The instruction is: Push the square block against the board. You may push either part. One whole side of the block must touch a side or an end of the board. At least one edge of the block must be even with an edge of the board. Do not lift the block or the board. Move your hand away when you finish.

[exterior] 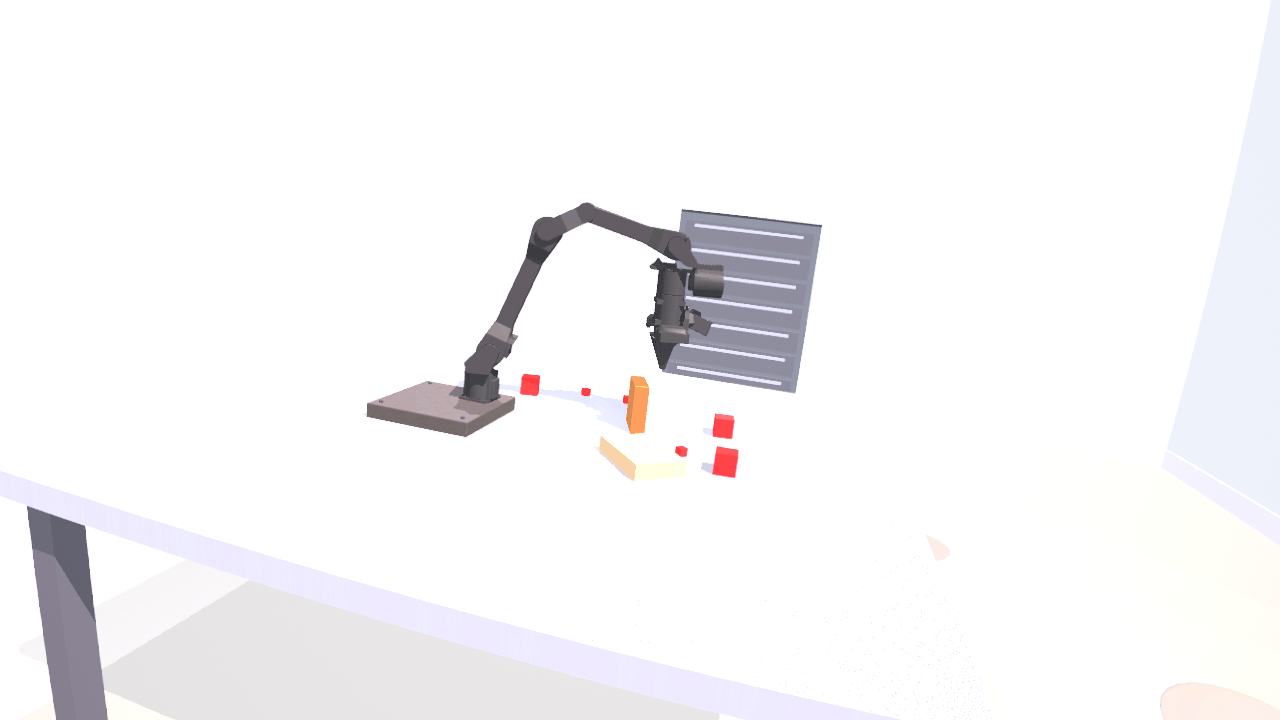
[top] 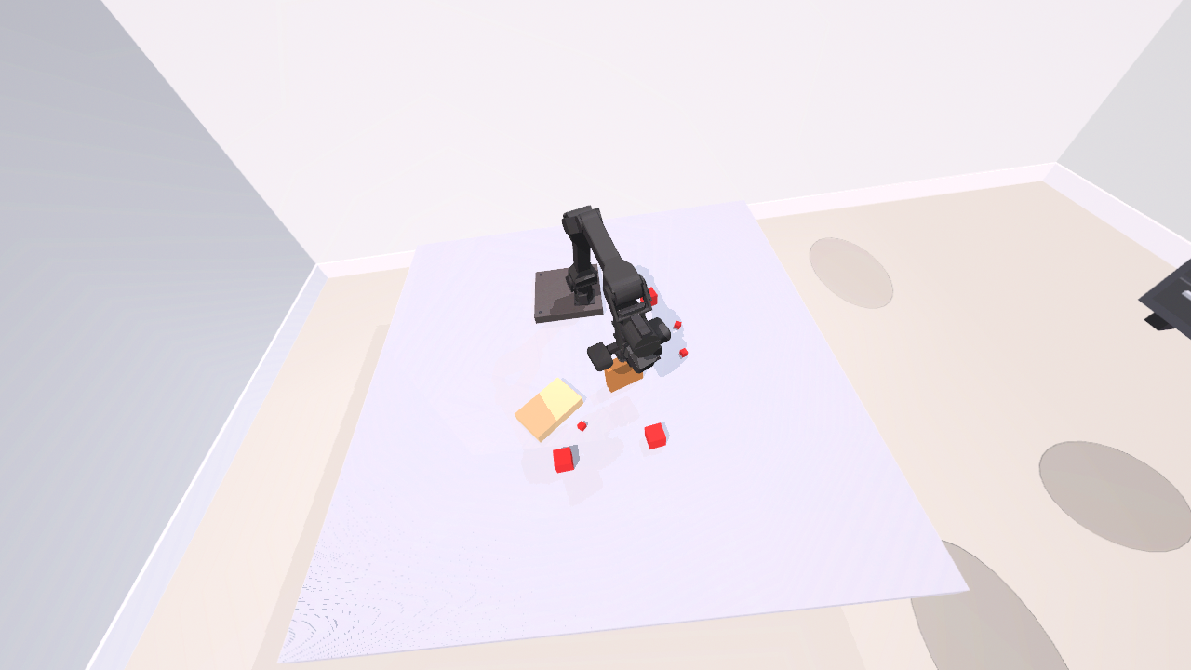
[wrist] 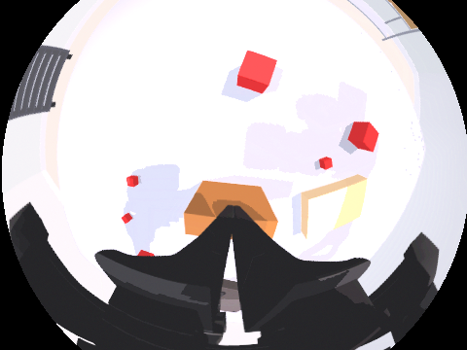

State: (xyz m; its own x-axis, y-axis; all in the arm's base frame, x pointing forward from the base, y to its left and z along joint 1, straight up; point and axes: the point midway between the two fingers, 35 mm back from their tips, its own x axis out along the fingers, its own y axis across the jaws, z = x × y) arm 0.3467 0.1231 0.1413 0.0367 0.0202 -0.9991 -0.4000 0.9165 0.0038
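Observation:
The square block (top: 622, 381) (exterior: 636, 407) (wrist: 233, 191) is orange and stands upright on a narrow side. The board (top: 548, 408) (exterior: 617, 457) (wrist: 352, 201) is pale yellow and lies flat, with shadow across part of it in the top view. A gap separates it from the block. My gripper (exterior: 663, 367) (wrist: 233, 210) is shut and holds nothing. It points down, with its tips a little above the level of the block's top and close to it. In the top view the arm hides part of the block and the fingertips.
A small red cube (top: 582, 425) (exterior: 681, 451) (wrist: 325, 162) lies close beside the board. Two larger red cubes (top: 563, 460) (top: 655, 435) lie farther from the arm's base (top: 568, 306). More red cubes (top: 683, 352) (top: 677, 325) (top: 650, 296) lie on the block's other side.

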